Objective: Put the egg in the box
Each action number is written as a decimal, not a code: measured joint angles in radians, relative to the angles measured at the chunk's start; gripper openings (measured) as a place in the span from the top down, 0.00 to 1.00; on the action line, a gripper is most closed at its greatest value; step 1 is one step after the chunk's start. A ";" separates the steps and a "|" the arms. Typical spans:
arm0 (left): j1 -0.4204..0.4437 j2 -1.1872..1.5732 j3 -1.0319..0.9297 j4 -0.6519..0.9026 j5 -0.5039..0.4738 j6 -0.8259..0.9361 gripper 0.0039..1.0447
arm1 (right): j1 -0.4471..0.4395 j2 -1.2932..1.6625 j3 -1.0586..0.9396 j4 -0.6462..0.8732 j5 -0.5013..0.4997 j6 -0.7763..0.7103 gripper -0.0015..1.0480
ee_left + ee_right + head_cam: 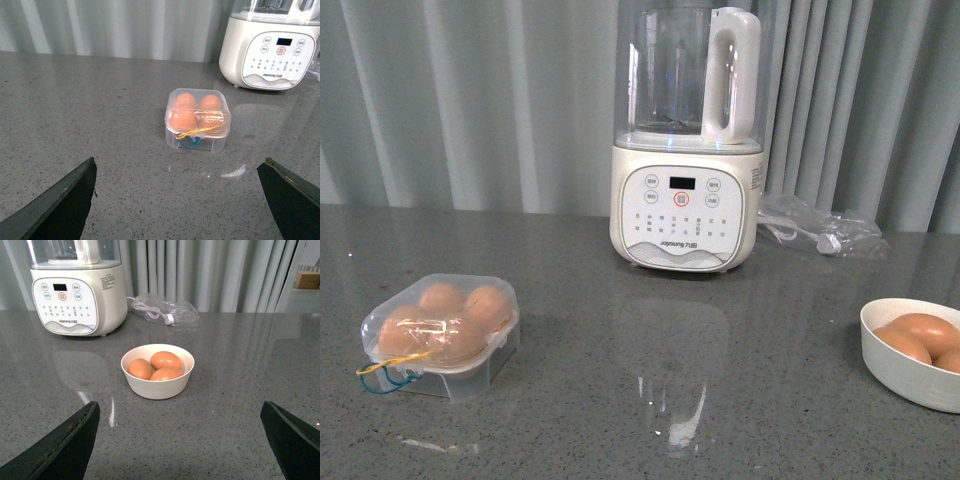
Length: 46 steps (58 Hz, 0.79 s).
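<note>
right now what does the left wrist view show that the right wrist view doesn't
Only the left wrist view: the clear box, lid shut, with eggs inside and yellow and blue loops on it. Only the right wrist view: the white bowl holding three eggs, and a bagged cable behind it. Both: the white blender, the grey counter, the pale curtain, and an open gripper at the picture's lower corners, the left gripper and the right gripper.
</note>
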 joint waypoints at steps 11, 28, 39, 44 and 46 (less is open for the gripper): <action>0.000 0.000 0.000 0.000 0.000 0.000 0.06 | 0.000 0.000 0.000 0.000 0.000 0.000 0.07; 0.000 0.000 0.000 0.000 0.000 0.000 0.06 | 0.000 0.000 0.000 0.000 0.000 0.000 0.07; 0.000 0.000 0.000 0.000 0.000 0.000 0.06 | 0.000 0.000 0.000 0.000 0.000 0.000 0.07; 0.000 0.000 0.000 0.000 0.000 0.000 0.06 | 0.000 0.000 0.000 0.000 0.000 0.000 0.07; 0.000 0.000 0.000 0.000 0.000 0.000 0.06 | 0.000 0.000 0.000 0.000 0.000 0.000 0.07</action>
